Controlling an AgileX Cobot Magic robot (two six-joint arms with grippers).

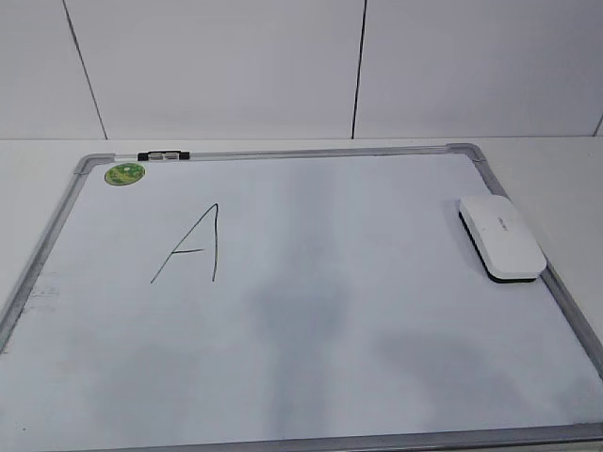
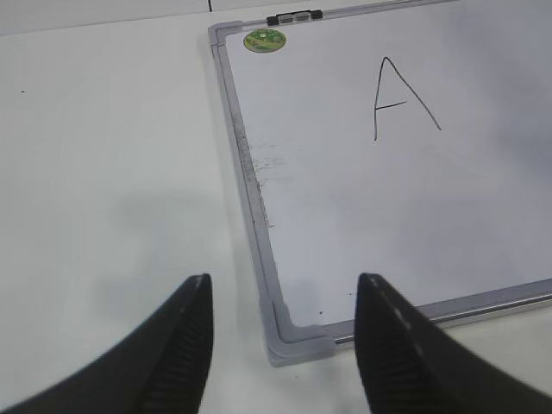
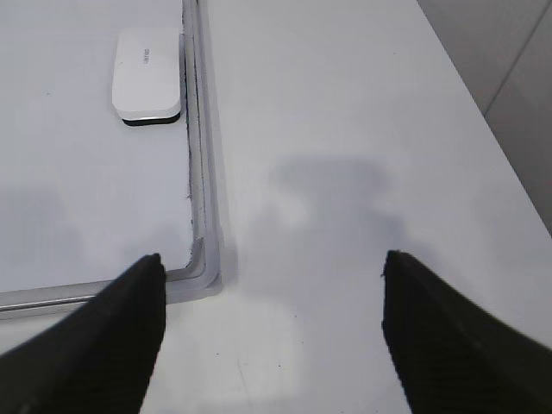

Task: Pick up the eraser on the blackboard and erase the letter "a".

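Note:
The white eraser (image 1: 502,237) lies flat on the blackboard (image 1: 330,330) against its right frame, black felt downward. In the right wrist view the eraser (image 3: 148,73) is far ahead and to the left of my right gripper (image 3: 272,256), which hangs open and empty over the table beside the board's near right corner (image 3: 204,274). My left gripper (image 2: 285,278) is open and empty above the board's near left corner (image 2: 293,341). Neither gripper shows in the exterior view. The letter "a" shows in the exterior and left wrist views.
A tall capital "A" (image 1: 193,247) is drawn on the board's left half. A green sticker (image 1: 124,173) and a small black-and-clear clip (image 1: 163,155) sit at the far left corner. Faint marker smudges (image 2: 263,172) run along the left frame. White table surrounds the board.

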